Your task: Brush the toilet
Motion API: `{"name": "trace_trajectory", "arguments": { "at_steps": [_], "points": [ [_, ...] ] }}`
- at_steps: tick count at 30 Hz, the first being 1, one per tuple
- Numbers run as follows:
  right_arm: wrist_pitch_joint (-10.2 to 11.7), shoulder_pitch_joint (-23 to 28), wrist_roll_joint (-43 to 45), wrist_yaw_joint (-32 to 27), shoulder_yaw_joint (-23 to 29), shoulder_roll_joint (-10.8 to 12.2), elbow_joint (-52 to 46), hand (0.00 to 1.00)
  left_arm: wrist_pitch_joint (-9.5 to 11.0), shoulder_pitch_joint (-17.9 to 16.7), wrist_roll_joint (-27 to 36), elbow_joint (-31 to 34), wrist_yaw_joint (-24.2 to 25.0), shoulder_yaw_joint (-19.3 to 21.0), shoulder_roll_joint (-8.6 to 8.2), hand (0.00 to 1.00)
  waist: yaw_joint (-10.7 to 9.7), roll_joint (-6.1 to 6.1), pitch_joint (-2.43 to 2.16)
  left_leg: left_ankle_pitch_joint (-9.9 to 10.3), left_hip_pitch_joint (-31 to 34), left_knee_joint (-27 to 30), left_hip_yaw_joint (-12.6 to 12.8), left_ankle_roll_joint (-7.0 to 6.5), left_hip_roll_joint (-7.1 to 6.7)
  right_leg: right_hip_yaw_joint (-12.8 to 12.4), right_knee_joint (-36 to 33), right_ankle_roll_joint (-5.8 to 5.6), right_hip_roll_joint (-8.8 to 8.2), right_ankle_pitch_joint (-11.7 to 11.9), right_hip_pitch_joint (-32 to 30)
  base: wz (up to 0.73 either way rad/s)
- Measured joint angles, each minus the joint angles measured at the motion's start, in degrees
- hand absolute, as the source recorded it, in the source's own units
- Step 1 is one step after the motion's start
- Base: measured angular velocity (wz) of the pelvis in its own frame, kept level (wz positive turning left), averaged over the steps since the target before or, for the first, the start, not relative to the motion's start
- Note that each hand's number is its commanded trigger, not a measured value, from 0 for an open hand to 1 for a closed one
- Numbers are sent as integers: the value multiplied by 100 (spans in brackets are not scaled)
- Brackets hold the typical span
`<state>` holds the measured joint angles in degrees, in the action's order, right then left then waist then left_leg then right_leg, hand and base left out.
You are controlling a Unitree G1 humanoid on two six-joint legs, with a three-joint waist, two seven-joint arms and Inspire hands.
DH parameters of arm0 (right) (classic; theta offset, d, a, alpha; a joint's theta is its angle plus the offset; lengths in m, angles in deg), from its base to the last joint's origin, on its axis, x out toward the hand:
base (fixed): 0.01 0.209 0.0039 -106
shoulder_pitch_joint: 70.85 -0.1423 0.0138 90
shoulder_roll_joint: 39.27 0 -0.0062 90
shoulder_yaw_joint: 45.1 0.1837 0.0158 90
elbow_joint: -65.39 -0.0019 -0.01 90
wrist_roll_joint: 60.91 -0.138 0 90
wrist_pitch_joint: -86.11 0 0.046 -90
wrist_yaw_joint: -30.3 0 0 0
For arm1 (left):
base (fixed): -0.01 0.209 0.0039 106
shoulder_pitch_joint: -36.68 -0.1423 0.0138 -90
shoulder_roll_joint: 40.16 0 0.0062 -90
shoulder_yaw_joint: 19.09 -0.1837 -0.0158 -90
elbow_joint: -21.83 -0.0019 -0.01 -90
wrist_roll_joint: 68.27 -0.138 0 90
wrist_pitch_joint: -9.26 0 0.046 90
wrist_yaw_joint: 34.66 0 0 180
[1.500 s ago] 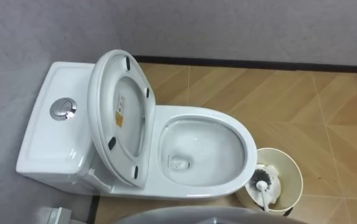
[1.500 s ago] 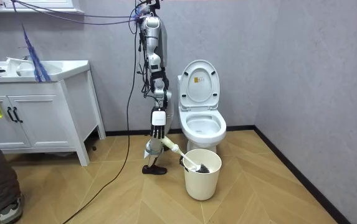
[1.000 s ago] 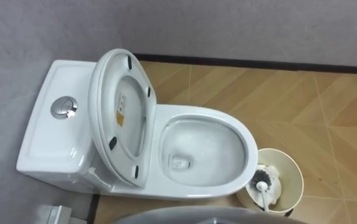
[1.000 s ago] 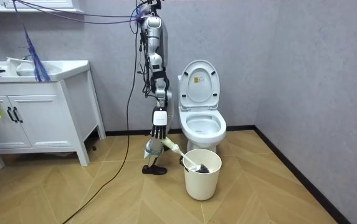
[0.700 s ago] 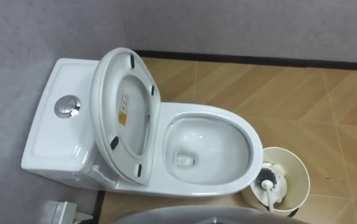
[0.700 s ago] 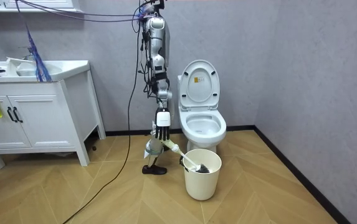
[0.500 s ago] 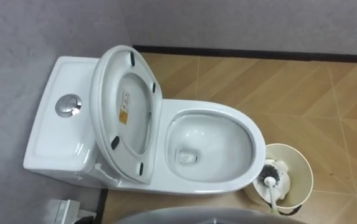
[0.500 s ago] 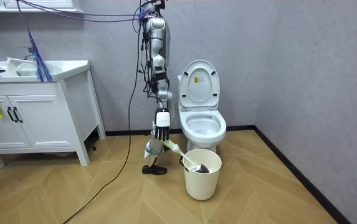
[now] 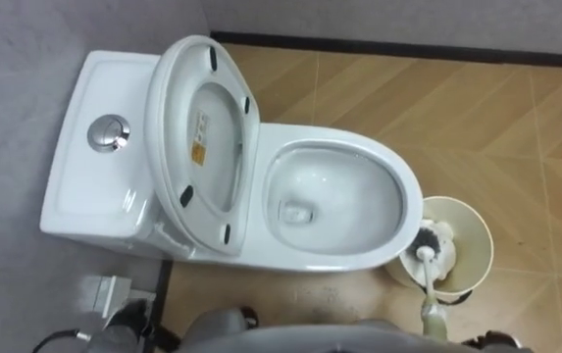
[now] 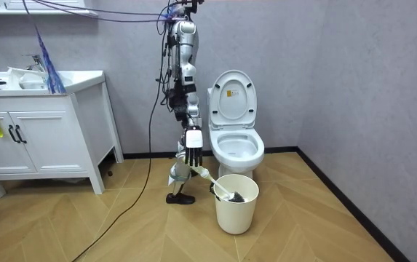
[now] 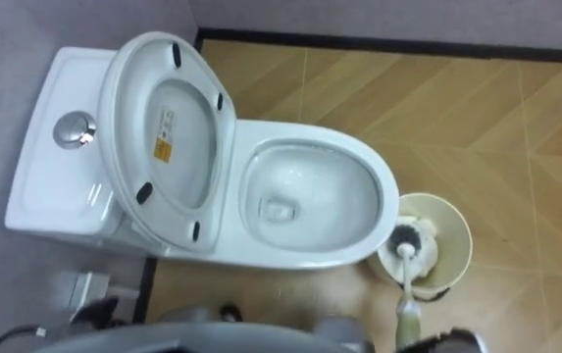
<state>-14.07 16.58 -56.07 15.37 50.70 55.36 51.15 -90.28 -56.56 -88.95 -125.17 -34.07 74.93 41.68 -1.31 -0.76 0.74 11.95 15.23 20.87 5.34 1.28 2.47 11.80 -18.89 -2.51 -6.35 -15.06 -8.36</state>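
Cabinetry is the biggest thing here: a white vanity cabinet with a basin (image 10: pixel 44 124) stands well apart at the room view's left and plays no part in the job. The robot stands close beside the white ceramic toilet (image 9: pixel 334 261), on the room view's left of it. It faces across the toilet, so the eye views look down with the tank on the left and the bowl on the right. The white oval seat and lid (image 9: pixel 202 147) are tipped up against the tank, which leaves the bowl open for scrubbing.

A round cream plastic bucket (image 9: pixel 487 257) sits on the wooden floor just beside the front of the bowl, probably to keep the tool a short lift away. The white-handled toilet brush with dark bristles (image 9: pixel 426 279) stands head-down in it. Its handle leans out over the rim toward the robot's right side, where it is easy to reach.

The right hand (image 10: pixel 189 151) hangs low, near the upper end of that handle. Whether its fingers are clasped round the handle I cannot tell. Judging by the brush in the bucket, scrubbing has not begun.
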Motion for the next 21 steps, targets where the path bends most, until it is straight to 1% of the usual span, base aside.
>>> {"name": "trace_trajectory", "arguments": {
  "at_steps": [1, 3, 4, 5, 7, 10, 12, 14, 15, 16, 18, 19, 21],
  "points": [
    [79, -97, -119, -60, 5, -3, 5, 0, 69, 93, 73, -18, -17, -92, 15, 0, -11, -11, 17, -18, 152, 51, -2, -32, -23, 4, -77, -9, -34, -7, -148, 4],
    [154, -202, -277, -116, -3, -6, 38, 0, 110, 183, 152, -27, -19, -221, 73, 0, -35, -38, 20, -33, 427, 168, -21, -85, -51, 11, -218, -31, -76, -21, -388, 9],
    [190, -259, -368, -115, -8, -6, 95, 0, 142, 285, 331, -23, -19, -284, 91, 0, -28, -42, 27, -55, 627, 252, -31, -122, -78, 9, -367, -45, -121, -38, -611, 11],
    [218, -323, -498, -115, -8, -17, 145, 0, 163, 339, 428, -22, -19, -352, 103, 0, -17, -44, 29, -78, 801, 295, -31, -159, -117, -12, -526, -60, -174, -60, -835, 9],
    [270, -398, -518, -114, -7, -17, 252, 0, 193, 402, 494, -22, -19, -442, 133, 0, -20, -48, 28, -133, 989, 304, -25, -210, -171, -19, -635, -65, -246, -61, -1063, 5],
    [296, -438, -524, -115, -21, -22, 322, 0, 223, 499, 558, -23, -19, -610, 174, 0, -40, -49, 40, -175, 1207, 320, -5, -272, -254, -45, -819, -114, -352, -88, -1356, 5],
    [311, -460, -573, -124, -126, -29, 308, 0, 254, 584, 639, -15, -64, -728, 186, 0, -34, -75, 60, -175, 1395, 383, -21, -283, -267, -61, -918, -128, -372, -98, -1537, 2],
    [308, -536, -709, -143, -246, -39, 308, 0, 254, 688, 774, -6, -239, -874, 188, 0, -27, -90, 66, -203, 1672, 443, -28, -312, -294, -66, -1047, -128, -418, -110, -1856, 5],
    [310, -556, -728, -150, -255, -46, 308, 0, 253, 708, 774, 11, -275, -878, 179, 0, -19, -95, 68, -209, 1739, 463, -27, -317, -300, -69, -1099, -128, -429, -114, -1923, 6],
    [308, -592, -791, -155, -318, -66, 310, 0, 253, 749, 773, 32, -337, -935, 173, 0, -19, -95, 69, -240, 1843, 484, -27, -332, -325, -76, -1180, -130, -461, -121, -2062, 8],
    [302, -654, -915, -155, -458, -104, 311, 0, 252, 840, 783, 61, -433, -1029, 159, 0, -12, -105, 72, -272, 2025, 517, -26, -343, -330, -75, -1226, -132, -475, -123, -2241, 7],
    [294, -720, -916, -154, -492, -131, 313, 0, 252, 901, 863, 71, -479, -1133, 180, 0, -14, -112, 78, -273, 2152, 573, -30, -344, -329, -78, -1292, -131, -480, -122, -2370, 0],
    [299, -807, -913, -153, -517, -192, 313, 0, 249, 984, 933, 95, -530, -1218, 190, 0, -17, -135, 97, -273, 2301, 649, -52, -345, -330, -67, -1359, -129, -485, -123, -2502, 5]
  ]
}}
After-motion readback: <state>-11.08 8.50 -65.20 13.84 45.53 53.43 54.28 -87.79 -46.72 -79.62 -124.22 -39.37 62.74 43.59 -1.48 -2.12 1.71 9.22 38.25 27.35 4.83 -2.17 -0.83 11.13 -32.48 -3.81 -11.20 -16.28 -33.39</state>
